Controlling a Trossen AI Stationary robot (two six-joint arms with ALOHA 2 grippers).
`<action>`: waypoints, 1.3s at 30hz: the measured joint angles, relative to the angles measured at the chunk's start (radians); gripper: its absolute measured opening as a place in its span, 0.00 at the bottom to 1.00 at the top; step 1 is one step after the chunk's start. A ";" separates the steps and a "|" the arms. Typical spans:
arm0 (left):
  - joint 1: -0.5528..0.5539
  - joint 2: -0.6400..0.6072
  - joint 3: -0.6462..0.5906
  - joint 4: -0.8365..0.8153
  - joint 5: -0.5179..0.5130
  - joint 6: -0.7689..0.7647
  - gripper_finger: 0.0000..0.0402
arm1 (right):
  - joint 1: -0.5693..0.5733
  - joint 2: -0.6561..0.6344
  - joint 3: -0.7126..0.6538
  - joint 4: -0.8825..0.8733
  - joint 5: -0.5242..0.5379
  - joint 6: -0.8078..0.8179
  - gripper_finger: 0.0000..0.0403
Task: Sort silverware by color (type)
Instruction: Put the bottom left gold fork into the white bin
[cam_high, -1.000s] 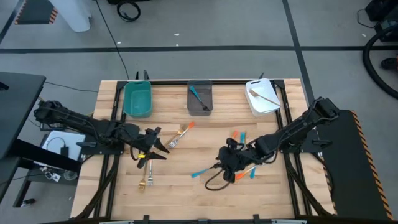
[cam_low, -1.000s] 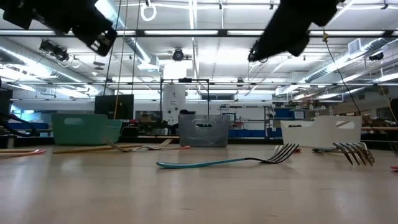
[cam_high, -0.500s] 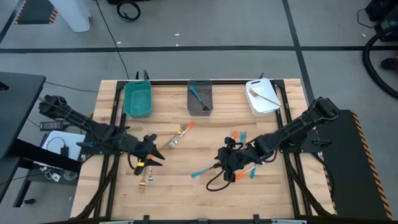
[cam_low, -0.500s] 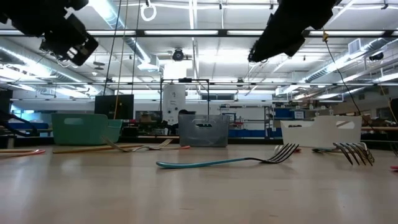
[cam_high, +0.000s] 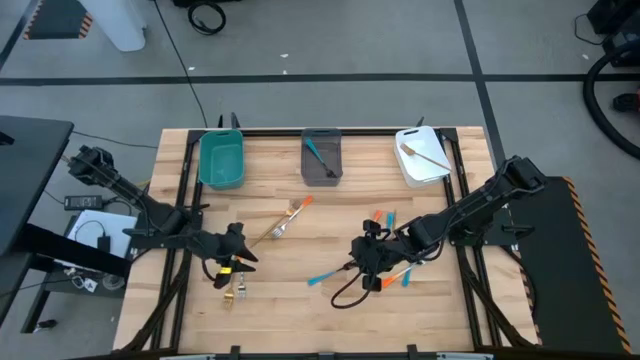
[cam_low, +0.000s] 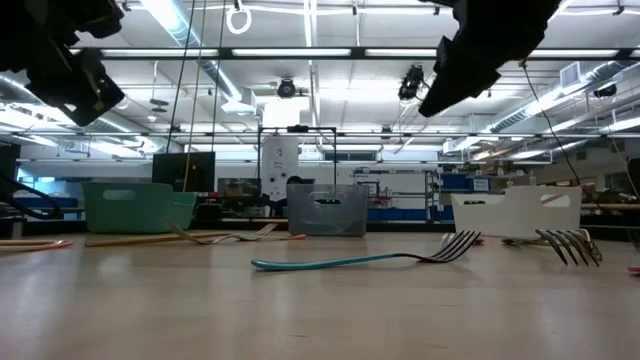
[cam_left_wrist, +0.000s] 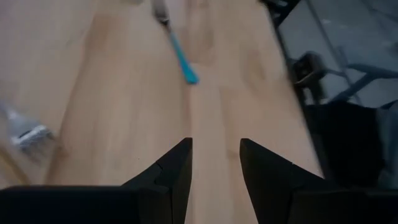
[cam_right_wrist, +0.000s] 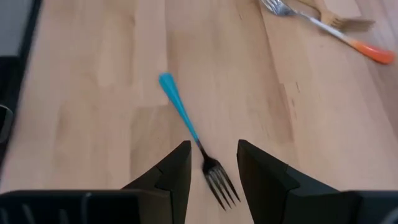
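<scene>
Slim silverware (cam_high: 324, 276), metal tines with blue, orange, tan handles, scattered mid-surface (cam_high: 300, 300). Left gripper (cam_high: 240, 256) and right gripper (cam_high: 358, 256) released, empty.

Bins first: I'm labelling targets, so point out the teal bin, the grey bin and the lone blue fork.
teal bin (cam_high: 222, 160), high view, bare floor inside.
grey bin (cam_high: 321, 170), high view, bare floor near its front wall.
blue fork (cam_right_wrist: 177, 106), right wrist view, middle of its handle.

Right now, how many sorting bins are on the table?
3, along the far edge: teal bin at left, grey bin in the middle, white bin at right. None seems hidden.
</scene>
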 joint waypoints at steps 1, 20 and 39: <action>0.002 0.011 0.000 0.000 -0.017 -0.004 0.35 | -0.001 0.000 0.000 -0.002 0.008 -0.005 0.34; 0.244 0.177 0.000 0.023 -0.123 0.045 0.35 | -0.003 0.001 0.000 0.042 0.157 -0.001 0.34; 0.286 0.173 0.001 0.262 -0.038 0.306 0.35 | -0.006 0.001 0.000 -0.120 -0.041 0.055 0.34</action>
